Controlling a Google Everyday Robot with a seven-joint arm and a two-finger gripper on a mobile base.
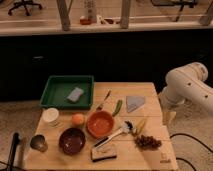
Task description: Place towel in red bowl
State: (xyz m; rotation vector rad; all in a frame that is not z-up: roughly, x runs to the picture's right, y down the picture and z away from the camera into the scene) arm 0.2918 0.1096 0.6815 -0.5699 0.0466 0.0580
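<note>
Just off the table's right edge, the gripper [170,116] hangs pointing down at the end of the white arm [187,85], well above the level of the wooden table [131,156]. Whether it is released or clenched cannot be told from this view; nothing can be seen in it.

The towel [135,103], a small grey-blue cloth lying flat, sits on the table's right half, to the left of the gripper and slightly farther back. It is near the gripper, with only bare wood between them. Its shape looks like a wedge, broad toward the rear and narrowing toward the front. The red bowl [100,123], probably the orange-red one, sits farther left and nearer the front, so the carry would likely run leftward and forward across the table.

Between towel and bowl lies a green vegetable [117,107], and a white-headed utensil [118,132] rests just beside the bowl's front right rim. A darker bowl [72,140] stands to the red bowl's left, an orange [77,119] close by. A green tray [67,79] at the rear left holds a small grey-blue block [75,94]. Behind the table runs a dark counter front, with a lit floor beyond.
</note>
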